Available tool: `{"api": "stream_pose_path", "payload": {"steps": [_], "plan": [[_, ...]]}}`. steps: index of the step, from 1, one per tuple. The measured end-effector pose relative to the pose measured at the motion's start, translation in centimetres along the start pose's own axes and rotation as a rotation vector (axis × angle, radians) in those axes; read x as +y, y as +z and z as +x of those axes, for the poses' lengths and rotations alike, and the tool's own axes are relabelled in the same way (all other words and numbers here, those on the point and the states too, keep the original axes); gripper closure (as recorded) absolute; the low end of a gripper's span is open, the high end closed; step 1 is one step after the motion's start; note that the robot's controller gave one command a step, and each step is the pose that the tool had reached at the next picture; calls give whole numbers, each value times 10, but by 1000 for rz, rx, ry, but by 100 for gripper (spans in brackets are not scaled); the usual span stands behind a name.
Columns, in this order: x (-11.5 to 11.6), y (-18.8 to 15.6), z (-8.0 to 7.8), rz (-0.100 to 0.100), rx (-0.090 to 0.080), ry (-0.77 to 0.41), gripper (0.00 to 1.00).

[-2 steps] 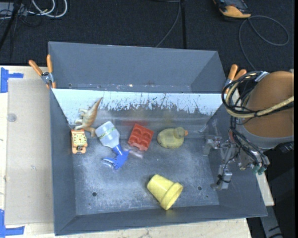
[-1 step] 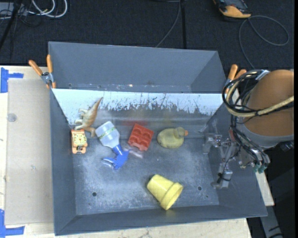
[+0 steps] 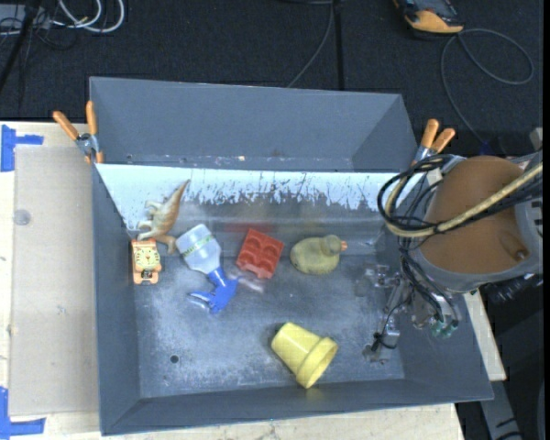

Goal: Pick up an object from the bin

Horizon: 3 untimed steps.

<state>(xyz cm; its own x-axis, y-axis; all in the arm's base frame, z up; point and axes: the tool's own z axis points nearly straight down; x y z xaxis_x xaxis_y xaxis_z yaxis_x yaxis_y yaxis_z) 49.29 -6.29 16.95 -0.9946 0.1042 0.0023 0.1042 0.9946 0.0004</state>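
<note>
1. Grey metal bin (image 3: pixel 247 131), seen from above. The arm comes in from 3 o'clock, with its orange cover (image 3: pixel 477 232) over the bin's right rim and black cables (image 3: pixel 405 200) looped beside it.
2. Pincer (image 3: pixel 382 337) is low over bare bin floor at about 4 o'clock from the bin's centre, close to the right wall. Spread or pressed together: cannot tell, the tip is dark against the floor.
3. Nearest thing: a yellow cup (image 3: pixel 302 353) lying on its side at 5-6 o'clock, near the front wall. It sits at the pincer's 9 o'clock, near it but apart.
4. Next nearest: a yellow-green duck (image 3: pixel 316 255) at 2 o'clock from centre, at roughly 11 o'clock from the pincer and apart from it.
5. A red toy brick (image 3: pixel 258 252) at 12 o'clock, just beside the duck on its 9 o'clock side.
6. A clear spray bottle with a blue trigger head at 10 o'clock, tilted. The blue trigger head is its lower end, at 9 o'clock from centre.
7. A small orange clock-like toy (image 3: pixel 146 262) against the left wall at 9-10 o'clock.
8. A tan dinosaur figure (image 3: pixel 165 214) in the far left corner at 10-11 o'clock, just above the orange toy.
9. All the things lie singly on the floor, none heaped. The left-side group is well apart from the pincer.
</note>
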Motion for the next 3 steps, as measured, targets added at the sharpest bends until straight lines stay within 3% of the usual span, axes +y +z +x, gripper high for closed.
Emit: {"api": "stream_pose_path", "payload": {"steps": [1, 2, 3], "plan": [[63, 10, 8, -1, 3, 162, 0], [81, 17, 26, 0, 3, -91, 0], [79, 55, 24, -1, 3, 63, 0]]}}
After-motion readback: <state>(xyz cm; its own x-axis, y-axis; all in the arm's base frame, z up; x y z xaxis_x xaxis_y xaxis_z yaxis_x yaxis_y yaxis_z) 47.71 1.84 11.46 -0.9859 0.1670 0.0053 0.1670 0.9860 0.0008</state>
